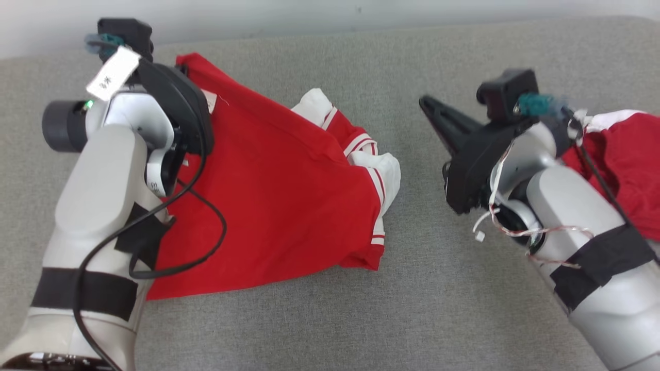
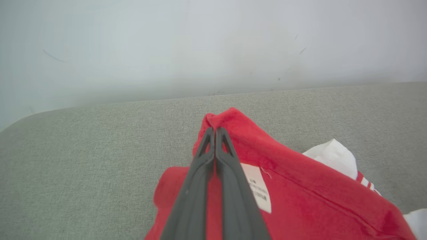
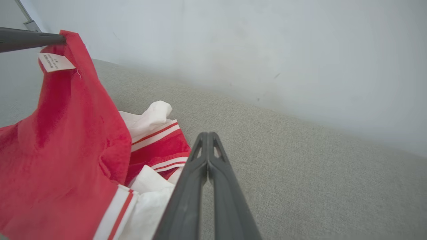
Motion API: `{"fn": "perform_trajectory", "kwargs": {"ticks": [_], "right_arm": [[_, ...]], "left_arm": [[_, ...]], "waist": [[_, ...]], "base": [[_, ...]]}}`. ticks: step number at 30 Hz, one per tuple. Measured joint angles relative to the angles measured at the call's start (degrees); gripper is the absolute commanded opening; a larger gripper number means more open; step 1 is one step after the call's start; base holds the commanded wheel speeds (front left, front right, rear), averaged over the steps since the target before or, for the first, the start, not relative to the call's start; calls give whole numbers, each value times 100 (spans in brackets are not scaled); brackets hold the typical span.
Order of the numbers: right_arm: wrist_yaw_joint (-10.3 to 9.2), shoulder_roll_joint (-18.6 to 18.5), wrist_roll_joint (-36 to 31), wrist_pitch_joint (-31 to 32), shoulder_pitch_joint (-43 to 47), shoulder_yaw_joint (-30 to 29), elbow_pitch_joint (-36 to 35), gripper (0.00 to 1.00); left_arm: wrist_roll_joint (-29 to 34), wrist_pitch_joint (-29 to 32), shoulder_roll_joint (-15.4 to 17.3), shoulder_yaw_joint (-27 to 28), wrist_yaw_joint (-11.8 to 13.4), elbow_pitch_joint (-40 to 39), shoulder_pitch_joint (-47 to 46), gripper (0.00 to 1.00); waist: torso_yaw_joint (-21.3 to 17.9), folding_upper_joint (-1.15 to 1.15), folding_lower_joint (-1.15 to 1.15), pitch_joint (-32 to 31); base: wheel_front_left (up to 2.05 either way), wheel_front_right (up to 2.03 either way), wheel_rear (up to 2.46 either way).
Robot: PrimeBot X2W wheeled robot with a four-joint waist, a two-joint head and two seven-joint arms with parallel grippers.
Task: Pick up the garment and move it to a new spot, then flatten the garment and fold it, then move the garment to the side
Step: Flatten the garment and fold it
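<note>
A red garment with white, red-striped trim lies rumpled on the grey cushion. My left gripper is shut on the garment's far corner, just beside a white label, and holds that corner raised. In the right wrist view the same left fingers pinch the corner above the label. My right gripper is shut with nothing in it, hovering over bare cushion to the right of the garment; its tips are apart from the cloth.
A second red and white cloth lies at the right edge, partly behind my right forearm. A pale wall rises along the cushion's far edge. Bare cushion stretches between the garment and my right arm and along the front.
</note>
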Motion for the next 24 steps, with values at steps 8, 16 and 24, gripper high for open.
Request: {"fn": "perform_trajectory", "kwargs": {"ticks": [8,16,24], "right_arm": [[-14,4,-2,-268,508,27,229,100],[-291,-18,-2,-843,1058,-248,264,100],[-902,-133,157,-1651,2435,-923,-225,100]], "left_arm": [[-48,-378,-13,-120,-122,213,508,100],[-48,-1321,-2,-122,-157,-33,1211,100],[-47,-2573,158,-177,-157,-1120,2852,100]], "waist": [[-25,0,0,-378],[10,0,0,-822],[78,-1,-1,-1503]], "base": [[0,0,0],[0,0,0],[0,0,0]]}}
